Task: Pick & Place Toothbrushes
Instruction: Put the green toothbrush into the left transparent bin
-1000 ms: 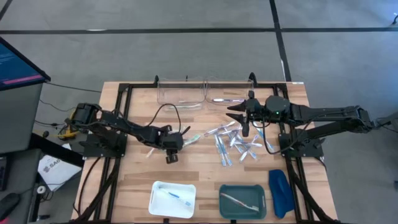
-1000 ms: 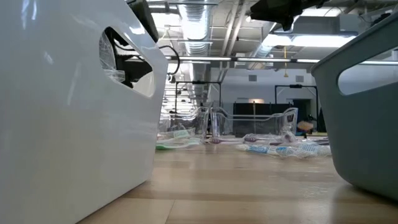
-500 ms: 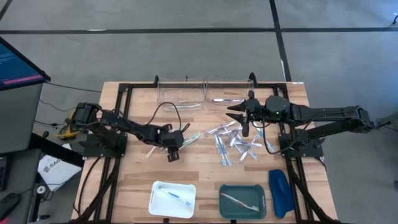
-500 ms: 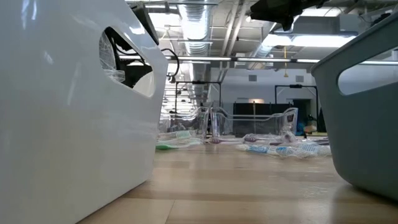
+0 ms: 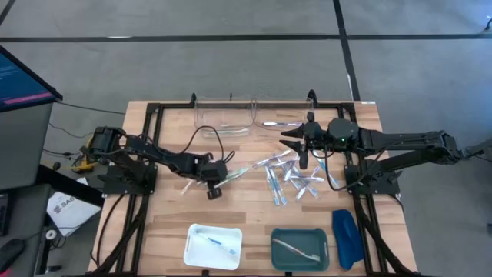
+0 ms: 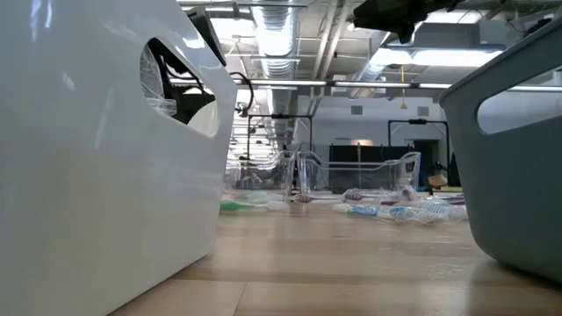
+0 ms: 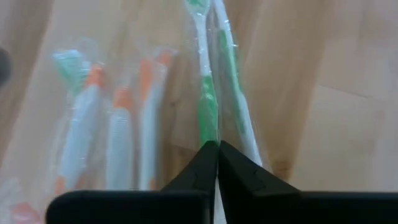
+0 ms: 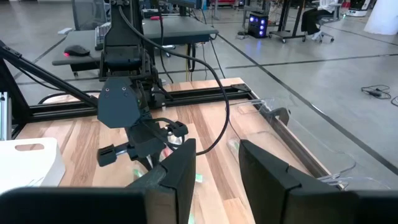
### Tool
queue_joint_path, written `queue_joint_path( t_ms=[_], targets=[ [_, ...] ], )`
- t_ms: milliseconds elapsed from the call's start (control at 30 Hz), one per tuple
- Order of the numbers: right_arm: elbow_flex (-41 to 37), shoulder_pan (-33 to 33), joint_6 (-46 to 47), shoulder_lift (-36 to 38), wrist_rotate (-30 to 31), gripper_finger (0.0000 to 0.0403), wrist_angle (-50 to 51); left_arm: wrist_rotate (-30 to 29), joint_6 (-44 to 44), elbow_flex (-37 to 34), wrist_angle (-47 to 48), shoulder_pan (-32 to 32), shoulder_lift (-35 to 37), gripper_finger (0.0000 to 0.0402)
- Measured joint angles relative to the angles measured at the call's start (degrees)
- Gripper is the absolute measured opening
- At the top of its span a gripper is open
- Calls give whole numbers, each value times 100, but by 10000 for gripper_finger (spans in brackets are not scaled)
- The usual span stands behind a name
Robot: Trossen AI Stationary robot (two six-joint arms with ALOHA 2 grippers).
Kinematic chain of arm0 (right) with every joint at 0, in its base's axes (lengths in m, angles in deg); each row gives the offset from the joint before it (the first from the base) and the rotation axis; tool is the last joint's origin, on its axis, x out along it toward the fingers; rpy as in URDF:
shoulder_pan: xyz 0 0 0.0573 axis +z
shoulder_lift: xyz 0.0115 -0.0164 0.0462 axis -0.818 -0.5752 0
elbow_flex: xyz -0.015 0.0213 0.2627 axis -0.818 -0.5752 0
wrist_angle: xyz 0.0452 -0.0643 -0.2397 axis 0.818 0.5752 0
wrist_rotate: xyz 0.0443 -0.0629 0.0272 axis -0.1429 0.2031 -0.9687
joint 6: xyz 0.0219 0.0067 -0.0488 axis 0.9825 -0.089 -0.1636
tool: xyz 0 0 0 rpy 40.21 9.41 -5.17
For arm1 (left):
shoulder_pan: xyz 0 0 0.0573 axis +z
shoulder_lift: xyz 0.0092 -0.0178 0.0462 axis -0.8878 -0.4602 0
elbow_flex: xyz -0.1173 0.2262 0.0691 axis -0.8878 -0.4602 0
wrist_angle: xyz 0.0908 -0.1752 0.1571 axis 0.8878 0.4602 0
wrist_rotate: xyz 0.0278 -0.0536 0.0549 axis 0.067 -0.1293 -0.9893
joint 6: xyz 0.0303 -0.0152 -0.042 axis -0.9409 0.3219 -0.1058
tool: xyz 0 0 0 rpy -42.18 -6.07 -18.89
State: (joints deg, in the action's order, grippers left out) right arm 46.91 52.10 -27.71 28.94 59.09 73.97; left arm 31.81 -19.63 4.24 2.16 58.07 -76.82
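Note:
A pile of clear-wrapped toothbrushes [image 5: 290, 177], blue and white, lies on the table at centre right. My left gripper [image 5: 219, 178] is left of the pile, shut on a clear-wrapped green toothbrush [image 7: 208, 106] that stretches away from it toward the pile [image 5: 237, 171]. Wrapped orange toothbrushes [image 7: 118, 137] lie beside the green one. My right gripper [image 5: 302, 154] is open and empty above the pile's far side; its fingers [image 8: 180, 171] stand apart. My left gripper pinches the wrapped green toothbrush between its two fingertips, at the end of the packet nearest the gripper [image 7: 211, 137]. The fingers come from the table's left, slanting down, and lie along the toothbrush. The rest of the packet lies low on the wood [image 6: 233, 206].
A white tray [image 5: 192, 245] with a blue toothbrush and a teal tray [image 5: 278, 250] with a white one stand at the near edge, a dark-blue oblong object [image 5: 346, 237] to their right. Two clear bins [image 5: 223, 115] stand at the far edge.
My left gripper has drawn a little toward the table's left, and has closed on the green toothbrush packet.

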Motion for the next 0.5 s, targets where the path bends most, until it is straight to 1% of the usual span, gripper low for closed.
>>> queue_joint_path(
  t_ms=[167,333,500],
  targets=[
    [0,0,-2,0,0,116,0,298,0,18,1,1,0,1],
    [0,0,-1,0,0,116,3,299,-29,49,29,2,0,1],
    [0,0,-2,0,0,116,3,140,-63,338,212,1,16,0]
  ],
)
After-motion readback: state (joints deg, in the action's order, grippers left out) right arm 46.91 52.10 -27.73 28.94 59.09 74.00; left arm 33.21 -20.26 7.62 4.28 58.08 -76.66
